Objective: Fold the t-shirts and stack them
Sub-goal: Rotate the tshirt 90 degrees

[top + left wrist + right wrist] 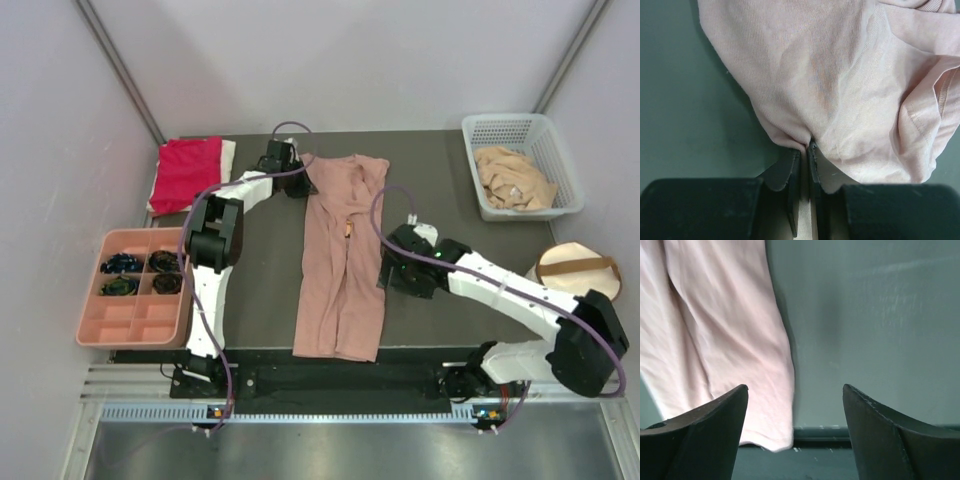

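Note:
A dusty-pink t-shirt (pixel 340 250) lies folded into a long narrow strip down the middle of the table. My left gripper (pixel 296 172) is at the shirt's far left corner. In the left wrist view it (pixel 806 147) is shut on a pinch of the pink cloth (pixel 840 85). My right gripper (pixel 386 276) sits just off the shirt's right edge. Its fingers (pixel 720 425) stand wide open with the pink shirt's right edge and bare table showing between them. A red t-shirt (pixel 186 172) rests on a white one (pixel 229 155) at the back left. A tan one (pixel 513 178) is bunched in the basket.
A white basket (pixel 560 150) stands at the back right. A round cream bag with a brown strap (pixel 576 268) lies at the right edge. A pink compartment tray (pixel 120 325) holding dark items sits at the left. The table's near edge (pixel 860 432) shows beyond my right fingers.

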{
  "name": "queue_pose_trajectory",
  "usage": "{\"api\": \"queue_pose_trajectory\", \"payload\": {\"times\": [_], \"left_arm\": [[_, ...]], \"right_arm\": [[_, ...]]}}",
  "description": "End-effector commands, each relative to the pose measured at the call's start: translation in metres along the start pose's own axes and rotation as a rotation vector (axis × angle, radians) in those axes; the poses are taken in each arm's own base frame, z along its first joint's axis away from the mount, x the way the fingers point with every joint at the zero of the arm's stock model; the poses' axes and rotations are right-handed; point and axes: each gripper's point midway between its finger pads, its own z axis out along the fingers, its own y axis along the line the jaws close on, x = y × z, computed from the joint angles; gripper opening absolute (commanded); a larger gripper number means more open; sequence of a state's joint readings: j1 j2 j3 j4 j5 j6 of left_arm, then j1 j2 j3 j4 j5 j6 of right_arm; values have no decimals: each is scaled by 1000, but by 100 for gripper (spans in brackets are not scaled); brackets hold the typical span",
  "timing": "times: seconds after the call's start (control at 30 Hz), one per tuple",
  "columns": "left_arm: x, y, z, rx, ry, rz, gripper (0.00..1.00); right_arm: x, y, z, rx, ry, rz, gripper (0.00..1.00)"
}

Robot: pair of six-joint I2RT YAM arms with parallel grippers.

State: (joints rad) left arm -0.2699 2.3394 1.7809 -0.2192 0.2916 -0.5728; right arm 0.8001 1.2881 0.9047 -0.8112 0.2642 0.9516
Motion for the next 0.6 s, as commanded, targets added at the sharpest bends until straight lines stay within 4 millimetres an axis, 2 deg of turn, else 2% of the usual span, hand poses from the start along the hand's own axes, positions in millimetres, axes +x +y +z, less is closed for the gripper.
{"api": "queue_pose_trajectory", "payload": {"times": [0.0, 0.03, 0.07, 0.13, 0.17, 0.2, 0.23, 0.3, 0.33, 0.37, 0.4, 0.47, 0.5, 0.57], "left_arm": [[22, 37, 17, -97, 53, -7, 15], [22, 37, 17, -98, 54, -3, 15], [23, 38, 16, -101, 56, -1, 15], [24, 38, 16, -102, 59, 3, 14], [24, 38, 16, -102, 61, 3, 14], [24, 38, 16, -102, 59, 2, 14], [25, 38, 15, -104, 62, 1, 14], [25, 36, 12, -98, 63, -2, 14], [27, 37, 12, -98, 66, -6, 14], [27, 37, 11, -98, 68, -8, 14], [27, 36, 10, -95, 66, -7, 14], [28, 36, 9, -96, 71, -9, 14], [29, 36, 9, -94, 72, -10, 14], [29, 35, 8, -91, 72, -10, 13]], "right_arm": [[-42, 4, 14, -110, -87, 150, 76], [-46, 8, 20, -135, -61, 157, 76], [-58, 2, 28, -125, -69, 189, 76], [-85, 19, 29, -179, -98, 170, 77], [-91, 18, 47, -149, -67, 173, 77], [-111, 29, 45, -176, -90, 176, 77], [-120, 38, 52, -208, -82, 172, 77], [-143, 43, 73, -220, -75, 202, 77], [-146, 51, 77, -264, -51, 208, 77], [-165, 61, 77, -306, -84, 219, 77], [-168, 57, 92, -294, -63, 239, 77], [-183, 63, 97, -327, -66, 252, 77], [-184, 59, 106, -314, -51, 260, 77], [-193, 59, 111, -316, -56, 270, 77]]}}
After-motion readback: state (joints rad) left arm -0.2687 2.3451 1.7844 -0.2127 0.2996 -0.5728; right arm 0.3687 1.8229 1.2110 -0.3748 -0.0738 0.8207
